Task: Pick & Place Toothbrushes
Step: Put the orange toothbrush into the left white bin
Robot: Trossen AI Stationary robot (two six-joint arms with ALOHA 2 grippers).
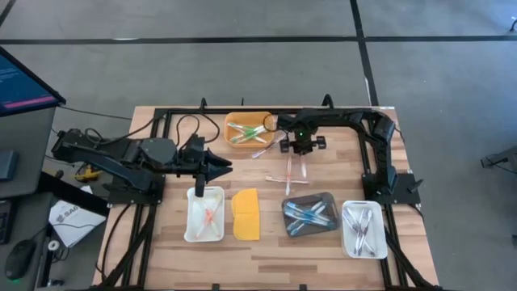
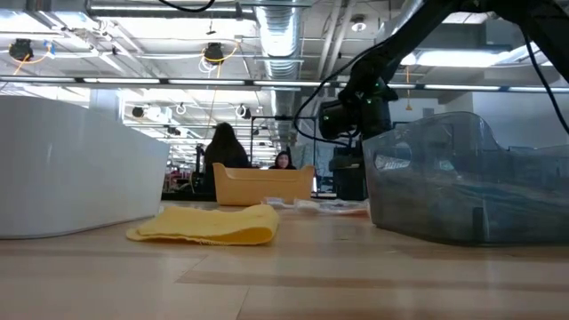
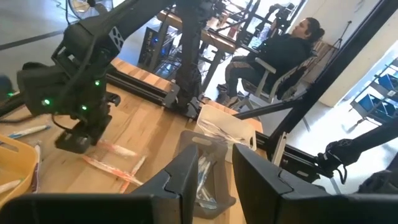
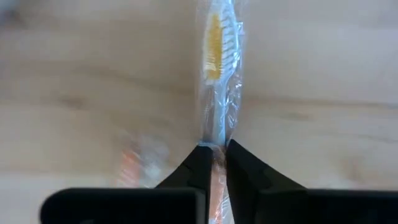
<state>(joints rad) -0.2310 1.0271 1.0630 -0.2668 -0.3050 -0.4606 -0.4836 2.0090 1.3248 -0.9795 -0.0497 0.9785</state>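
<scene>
The left gripper point(image 1: 224, 167) waits above the white tray point(image 1: 205, 230), its fingers a little apart with nothing in them. In the middle lies a yellow cloth point(image 1: 246, 214). Farther right, the right gripper point(image 4: 213, 158) pinches a wrapped orange toothbrush point(image 4: 219, 68) lying on the wooden table point(image 1: 266, 259).

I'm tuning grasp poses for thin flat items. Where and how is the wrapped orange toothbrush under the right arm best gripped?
Grip the toothbrush across its narrow handle, below the bristle head, coming straight down from above. It lies flat on the table, so only its two long sides are reachable. The right gripper does this, fingers closing on the handle.
</scene>
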